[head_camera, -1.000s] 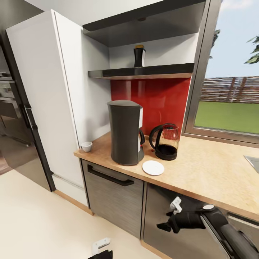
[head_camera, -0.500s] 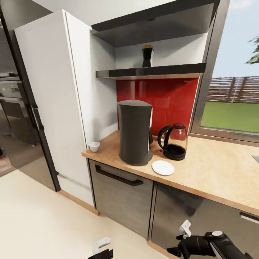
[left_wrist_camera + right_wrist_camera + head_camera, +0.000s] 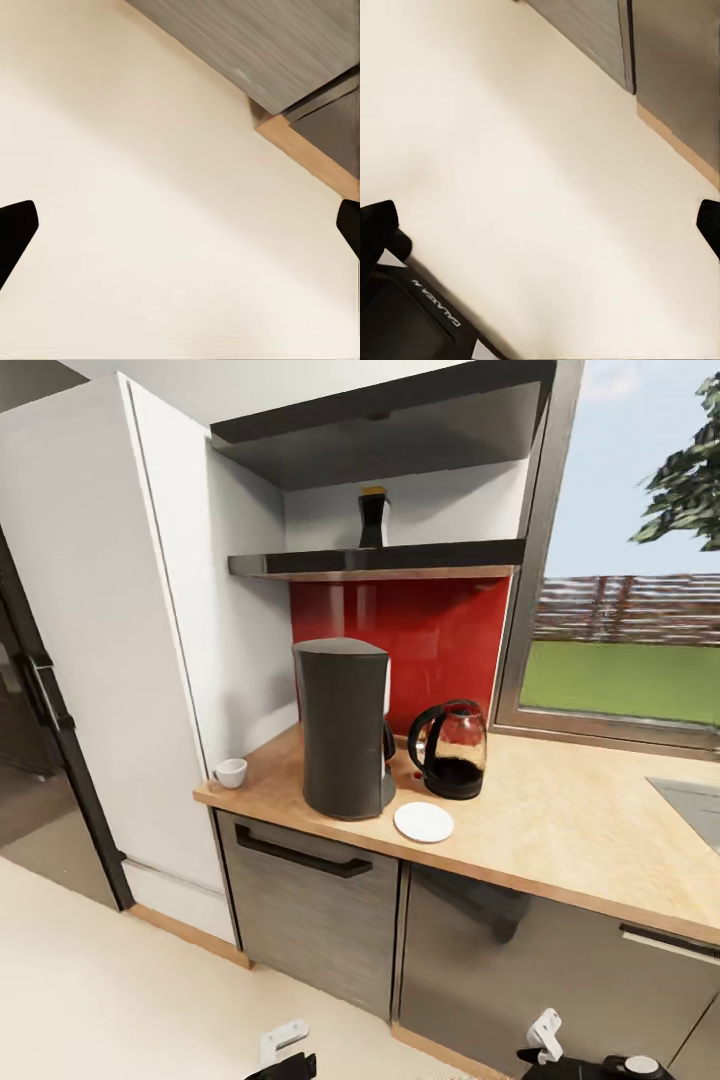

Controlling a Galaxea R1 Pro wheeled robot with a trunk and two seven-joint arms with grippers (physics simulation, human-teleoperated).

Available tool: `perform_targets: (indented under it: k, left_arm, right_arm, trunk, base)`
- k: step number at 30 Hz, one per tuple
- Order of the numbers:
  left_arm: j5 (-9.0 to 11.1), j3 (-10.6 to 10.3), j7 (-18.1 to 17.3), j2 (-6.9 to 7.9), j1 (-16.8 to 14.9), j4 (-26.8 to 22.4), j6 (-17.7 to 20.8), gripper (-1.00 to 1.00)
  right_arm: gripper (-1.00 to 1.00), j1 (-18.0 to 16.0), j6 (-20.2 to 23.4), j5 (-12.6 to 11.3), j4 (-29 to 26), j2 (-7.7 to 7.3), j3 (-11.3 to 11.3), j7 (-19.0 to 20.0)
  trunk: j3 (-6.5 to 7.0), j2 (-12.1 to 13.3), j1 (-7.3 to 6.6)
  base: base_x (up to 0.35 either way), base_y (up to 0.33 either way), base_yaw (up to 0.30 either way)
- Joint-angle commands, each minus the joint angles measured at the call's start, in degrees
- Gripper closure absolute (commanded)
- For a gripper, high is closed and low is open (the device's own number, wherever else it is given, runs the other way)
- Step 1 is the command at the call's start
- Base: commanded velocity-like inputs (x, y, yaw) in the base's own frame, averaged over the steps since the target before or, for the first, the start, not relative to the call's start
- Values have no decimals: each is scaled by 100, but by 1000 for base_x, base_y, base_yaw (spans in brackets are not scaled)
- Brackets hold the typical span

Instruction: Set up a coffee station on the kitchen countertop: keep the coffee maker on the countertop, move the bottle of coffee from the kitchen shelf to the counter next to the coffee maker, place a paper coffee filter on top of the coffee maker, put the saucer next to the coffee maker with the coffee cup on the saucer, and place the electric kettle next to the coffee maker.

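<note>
Inventory, L to R, as I'm seeing it from the head cam:

- Coffee cup (image 3: 230, 772): sitting at far L end of kitchen countertop (image 3: 560, 830), near the white tall cabinet (image 3: 120, 640); handle too small to make out.
- Coffee maker (image 3: 343, 728): standing upright on the counter, R of cup, well apart from it.
- Bottle of coffee (image 3: 373, 517): standing on kitchen shelf (image 3: 380, 563) above the red backsplash (image 3: 420, 640); dark, details blurring.
- Saucer (image 3: 424, 822): lying just in front-R of coffee maker base; nothing on it.
- Electric kettle (image 3: 450, 751): standing just R of coffee maker, behind saucer; dark liquid showing in lower part.
- Sink edge (image 3: 690, 805): getting cut off at R frame edge.
- Left gripper (image 3: 282, 1060): cut off at bottom edge. In wrist cam (image 3: 180, 232) I'm seeing fingertips (image 3: 15, 232) spread wide, holding nothing, floor (image 3: 150, 187) beyond.
- Right gripper (image 3: 560, 1055): mostly cut off at bottom. Wrist cam (image 3: 540, 225): fingers spread wide, grasping nothing.
</note>
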Motion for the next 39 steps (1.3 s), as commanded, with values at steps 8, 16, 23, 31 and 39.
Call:
perform_targets:
  k: [8, 16, 23, 31, 39]
  left_arm:
    - [38, -45, 28, 1, -4, 0, -14, -100]
    - [39, -45, 28, 9, -3, 9, -14, -100]
    - [39, -46, 28, 10, -4, 9, -14, -100]
    - [39, -44, 41, 10, -3, 9, -14, -100]
    - [39, -41, 38, 15, -4, 9, -14, -100]
  right_arm:
    - [-100, -4, 23, -17, 21, 7, -23, 2]
    - [-100, -4, -116, -15, 140, 30, -22, 2]
    - [-100, -4, -171, -15, 221, 30, -22, 2]
    - [-100, -4, -212, -8, 281, 39, -14, 2]
    - [-100, -4, -265, -8, 296, 72, -14, 2]
  trunk:
    - [15, -4, 0]
    - [39, -4, 0]
    - [60, -4, 0]
    - [66, -4, 0]
    - [66, -4, 0]
  base:
    - [0, 57, -297]
    - [0, 185, -293]
    - [0, 272, -224]
    - [0, 127, -84]
    - [0, 49, -2]
